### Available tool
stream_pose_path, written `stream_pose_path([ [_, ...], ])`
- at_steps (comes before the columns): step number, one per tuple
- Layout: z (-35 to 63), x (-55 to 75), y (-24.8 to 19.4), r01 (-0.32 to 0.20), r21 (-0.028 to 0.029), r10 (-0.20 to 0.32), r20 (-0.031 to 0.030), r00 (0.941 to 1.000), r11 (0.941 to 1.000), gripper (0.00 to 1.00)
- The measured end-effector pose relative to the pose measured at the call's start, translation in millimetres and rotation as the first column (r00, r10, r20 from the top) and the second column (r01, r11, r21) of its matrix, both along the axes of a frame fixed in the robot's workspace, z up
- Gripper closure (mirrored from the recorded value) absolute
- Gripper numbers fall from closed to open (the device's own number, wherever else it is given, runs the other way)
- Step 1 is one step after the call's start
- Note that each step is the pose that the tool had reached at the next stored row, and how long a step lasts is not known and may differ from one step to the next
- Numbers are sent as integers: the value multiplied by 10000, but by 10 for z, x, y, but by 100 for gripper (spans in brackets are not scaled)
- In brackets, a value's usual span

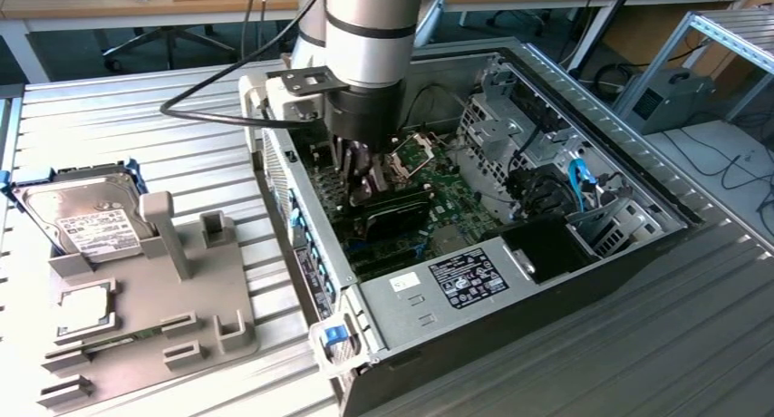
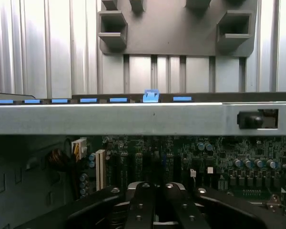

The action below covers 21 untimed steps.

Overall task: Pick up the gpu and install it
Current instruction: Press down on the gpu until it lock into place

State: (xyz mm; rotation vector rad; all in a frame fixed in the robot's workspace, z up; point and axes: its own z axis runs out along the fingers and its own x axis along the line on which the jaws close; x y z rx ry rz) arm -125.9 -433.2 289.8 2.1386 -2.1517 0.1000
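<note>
Hand [image 1: 377, 183] closed down inside the open PC case [image 1: 629, 254], pinching what looks like the gpu [image 1: 390, 213] low over the motherboard [image 1: 466, 204]; best kept level, lined up with its slot, pressed straight down, judging by the exterior view.

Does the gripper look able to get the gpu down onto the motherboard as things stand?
Probably yes: the gripper, shut on the gpu, is already inside the open computer case over the green motherboard, with nothing visibly between them.
</note>
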Motion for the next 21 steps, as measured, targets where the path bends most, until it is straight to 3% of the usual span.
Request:
stream_pose_path([
  [7,0,271,0,1,17,-1,-96,10000,10000,88],
  [11,0,466,0,0,95,2,-162,9999,10000,88],
  [21,0,707,-1,1,152,2,-223,9998,9999,88],
])
